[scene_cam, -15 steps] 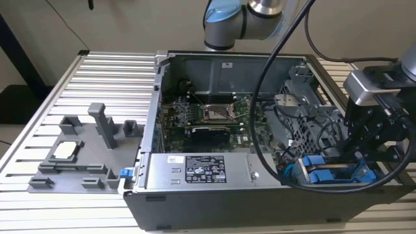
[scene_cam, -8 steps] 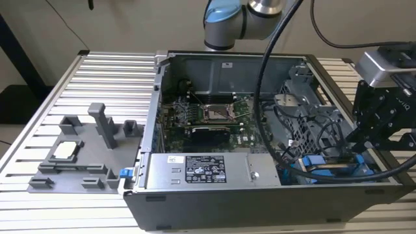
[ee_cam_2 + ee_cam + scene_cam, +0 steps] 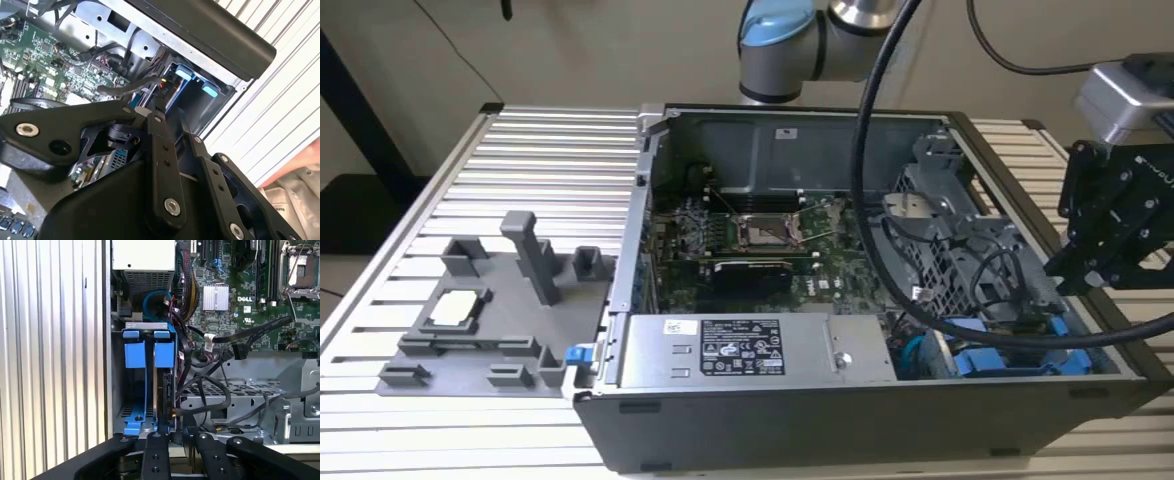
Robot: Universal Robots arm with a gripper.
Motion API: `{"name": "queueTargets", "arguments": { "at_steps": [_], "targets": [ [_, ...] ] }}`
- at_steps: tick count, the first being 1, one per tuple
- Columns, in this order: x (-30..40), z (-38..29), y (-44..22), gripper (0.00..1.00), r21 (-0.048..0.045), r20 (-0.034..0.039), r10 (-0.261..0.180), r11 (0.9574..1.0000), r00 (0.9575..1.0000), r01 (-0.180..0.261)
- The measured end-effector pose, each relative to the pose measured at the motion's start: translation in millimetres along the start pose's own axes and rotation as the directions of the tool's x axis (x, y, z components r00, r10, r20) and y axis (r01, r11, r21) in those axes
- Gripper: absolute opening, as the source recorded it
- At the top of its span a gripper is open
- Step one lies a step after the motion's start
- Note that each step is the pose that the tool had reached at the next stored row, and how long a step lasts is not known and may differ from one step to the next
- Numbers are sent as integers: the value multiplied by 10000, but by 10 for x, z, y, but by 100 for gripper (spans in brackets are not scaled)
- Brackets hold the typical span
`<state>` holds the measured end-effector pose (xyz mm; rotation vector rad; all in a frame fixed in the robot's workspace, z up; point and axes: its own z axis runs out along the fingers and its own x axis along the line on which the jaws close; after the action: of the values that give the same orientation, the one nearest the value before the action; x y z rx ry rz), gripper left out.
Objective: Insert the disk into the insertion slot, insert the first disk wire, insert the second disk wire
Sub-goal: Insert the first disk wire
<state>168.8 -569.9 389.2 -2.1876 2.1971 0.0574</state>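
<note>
Disk (image 3: 165, 357) sits in the drive cage (image 3: 129, 412) at the computer case's (image 3: 854, 425) near corner, exterior view's right, gripper (image 3: 175, 435) close by it — clamped or released, I cannot tell — and the black cables (image 3: 185, 365) alongside could snag it on any move.

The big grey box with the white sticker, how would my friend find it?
Look inside the open grey metal computer case. Along its near wall in the exterior view lies the large grey metal power-supply box. It alone is a plain closed block with a white label, beside the green circuit board.
</note>
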Motion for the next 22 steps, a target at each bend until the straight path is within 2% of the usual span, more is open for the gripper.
{"name": "queueTargets", "arguments": {
  "at_steps": [9,17,22],
  "targets": [
    [-22,-3,0,27,0,-3,-1,10000,10000,1],
    [-253,11,62,27,3,-1,-1,10000,10000,1],
    [-406,19,131,27,3,-1,0,10000,10000,0]
  ]
}}
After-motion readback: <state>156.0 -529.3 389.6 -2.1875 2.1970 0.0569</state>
